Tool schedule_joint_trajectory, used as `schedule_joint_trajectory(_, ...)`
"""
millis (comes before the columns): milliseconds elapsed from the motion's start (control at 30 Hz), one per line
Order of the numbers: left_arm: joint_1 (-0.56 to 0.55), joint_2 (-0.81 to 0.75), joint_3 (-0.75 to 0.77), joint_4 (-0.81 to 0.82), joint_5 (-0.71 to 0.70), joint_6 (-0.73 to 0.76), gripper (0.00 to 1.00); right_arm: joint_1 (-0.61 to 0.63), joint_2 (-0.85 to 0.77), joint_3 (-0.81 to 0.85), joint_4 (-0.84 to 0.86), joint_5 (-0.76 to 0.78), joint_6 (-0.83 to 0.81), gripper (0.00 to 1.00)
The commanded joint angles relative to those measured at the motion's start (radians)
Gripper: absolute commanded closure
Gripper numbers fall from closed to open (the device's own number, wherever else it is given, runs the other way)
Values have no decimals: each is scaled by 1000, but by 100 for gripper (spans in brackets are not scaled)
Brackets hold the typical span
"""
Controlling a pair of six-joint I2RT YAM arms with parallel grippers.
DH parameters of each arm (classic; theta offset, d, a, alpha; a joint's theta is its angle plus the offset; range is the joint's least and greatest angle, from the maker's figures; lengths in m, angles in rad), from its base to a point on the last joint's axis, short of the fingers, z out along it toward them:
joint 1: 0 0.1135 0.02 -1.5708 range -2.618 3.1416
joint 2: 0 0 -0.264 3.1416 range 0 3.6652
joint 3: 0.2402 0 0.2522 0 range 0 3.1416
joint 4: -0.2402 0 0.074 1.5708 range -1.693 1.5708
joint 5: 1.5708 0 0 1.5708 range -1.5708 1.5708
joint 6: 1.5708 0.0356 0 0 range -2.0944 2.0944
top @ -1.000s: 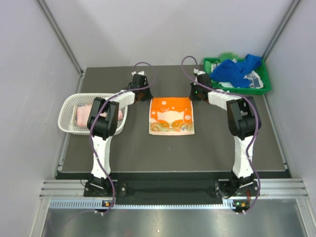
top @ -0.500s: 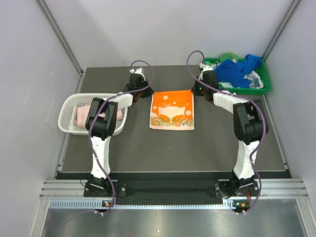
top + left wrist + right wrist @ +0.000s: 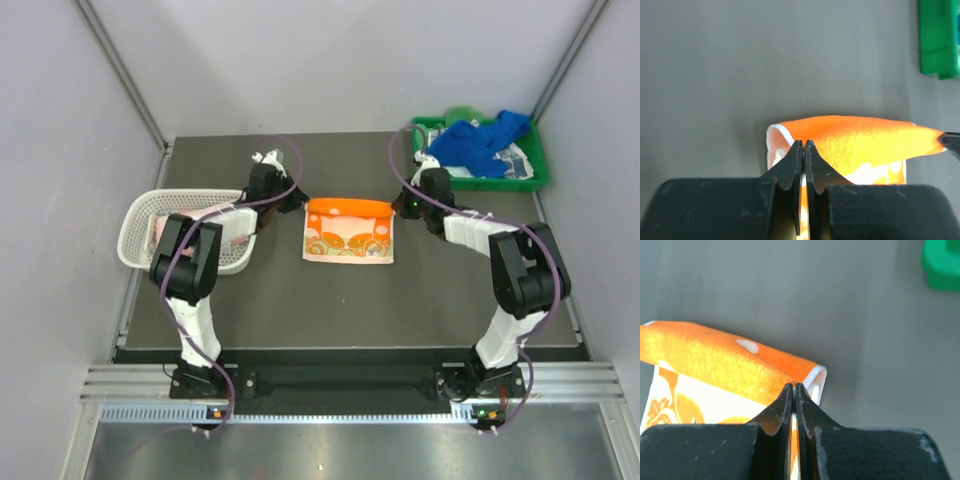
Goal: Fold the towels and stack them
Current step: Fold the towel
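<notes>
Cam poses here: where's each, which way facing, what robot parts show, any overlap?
Top external: above and behind the bases, looking down on the table; left arm, right arm whole.
Left wrist: on that arm, looking past shut left fingers at the orange towel.
Right wrist: likewise, past shut right fingers.
Shared: all show towel and green tray.

Open tabletop (image 3: 330,310) before the towel (image 3: 348,240) (basket (image 3: 133,240) left, tray (image 3: 500,184) right).
</notes>
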Motion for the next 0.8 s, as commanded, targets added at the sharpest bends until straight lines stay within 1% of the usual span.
schedule_joint_trajectory(0,5,-100,-63,72,3,-15,100,9,-90,-69,91,1,33,100)
schedule_joint_trajectory(200,-4,-175,-203,92,23,-38,100,33,-151,-190,131,-2,73,100)
schedule_joint_trajectory(433,-22,-252,-314,101,23,-46,100,56,-229,-313,166,8,104,100)
schedule_joint_trajectory(767,-42,-331,-380,86,20,-41,100,95,-308,-401,172,39,114,100)
